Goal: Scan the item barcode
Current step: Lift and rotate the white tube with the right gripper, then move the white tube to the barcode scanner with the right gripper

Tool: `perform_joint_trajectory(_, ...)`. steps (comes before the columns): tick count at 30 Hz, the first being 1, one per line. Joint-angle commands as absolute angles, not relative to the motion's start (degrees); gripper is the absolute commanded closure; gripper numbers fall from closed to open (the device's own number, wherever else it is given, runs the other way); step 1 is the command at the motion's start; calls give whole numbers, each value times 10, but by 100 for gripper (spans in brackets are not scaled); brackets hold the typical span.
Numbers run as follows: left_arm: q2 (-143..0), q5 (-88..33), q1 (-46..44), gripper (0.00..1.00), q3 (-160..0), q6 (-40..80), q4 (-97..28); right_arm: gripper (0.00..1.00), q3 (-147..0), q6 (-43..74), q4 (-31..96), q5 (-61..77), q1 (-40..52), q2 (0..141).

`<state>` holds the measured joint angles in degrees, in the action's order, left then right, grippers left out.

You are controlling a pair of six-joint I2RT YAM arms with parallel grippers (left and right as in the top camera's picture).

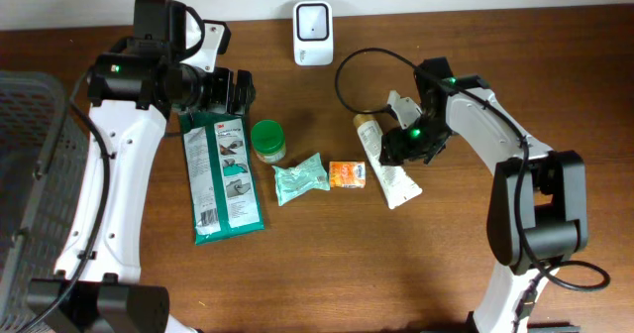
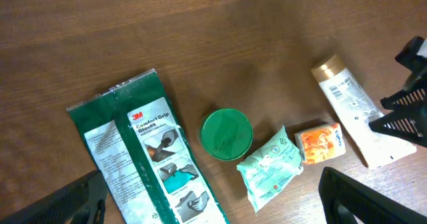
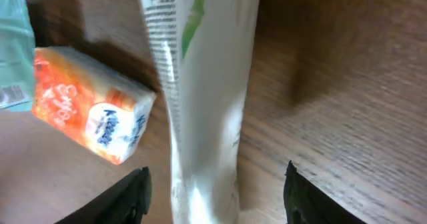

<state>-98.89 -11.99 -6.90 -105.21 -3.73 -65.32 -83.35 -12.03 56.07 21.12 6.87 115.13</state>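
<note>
Right gripper [image 3: 217, 192]: jaws part-open, straddling tube, gripping nothing.
Tube [image 3: 207, 84]: lies flat between the jaws; orange pack [image 3: 93, 111] just beside it.
Left gripper [image 2: 213, 199]: wide open, empty.
Scanner [image 1: 313, 20]: far edge, well apart.

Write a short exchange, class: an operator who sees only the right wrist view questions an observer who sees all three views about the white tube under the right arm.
Operator: My right end effector stands open around a white plastic tube. Which way does its cap point?
Observer: The overhead view shows a gold cap at the tube's end nearer the far edge of the table.
Operator: Is there anything up there to scan it with?
Observer: A white rounded device, probably the scanner, stands at that far edge. It is beyond the cap and somewhat toward the left arm.
</note>
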Motion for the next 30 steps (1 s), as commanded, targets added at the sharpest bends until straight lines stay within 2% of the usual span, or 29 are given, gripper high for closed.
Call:
perform_joint_trajectory(1, -988, -120, -70, 1, -1055, -48, -652, 39, -824, -166, 566, 316, 26, 1151)
perform_joint_trajectory(4, -988, -120, -70, 1, -1055, -48, -652, 40, -792, -193, 566, 343, -21, 1151)
perform_joint_trajectory(8, -988, -120, -70, 1, -1055, -48, -652, 43, -742, -238, 553, 387, -4, 1151)
perform_joint_trajectory(11, -988, -120, -70, 1, -1055, -48, -652, 44, -692, -224, 500, 420, -4, 1151)
perform_joint_trajectory(13, -988, -120, -70, 1, -1055, -48, -652, 53, -677, -195, 471, 420, -4, 1151)
perform_joint_trajectory(14, -988, -120, -70, 1, -1055, -48, -652, 61, -676, -173, 455, 420, -4, 1151)
perform_joint_trajectory(16, -988, -120, -70, 1, -1055, -48, -652, 90, -676, -139, 432, 420, -4, 1151)
perform_joint_trajectory(17, -988, -120, -70, 1, -1055, -48, -652, 96, -676, -121, 427, 421, -4, 1151)
perform_joint_trajectory(21, -988, -120, -70, 1, -1055, -48, -652, 96, -718, -105, 473, 547, -15, 1134)
perform_joint_trajectory(23, -988, -120, -70, 1, -1055, -48, -652, 96, -749, -145, 516, 616, -28, 1094)
perform_joint_trajectory(28, -988, -120, -70, 1, -1055, -48, -652, 96, -760, -178, 548, 628, -31, 967)
perform_joint_trajectory(30, -988, -120, -70, 1, -1055, -48, -652, 96, -760, -224, 552, 683, -31, 921)
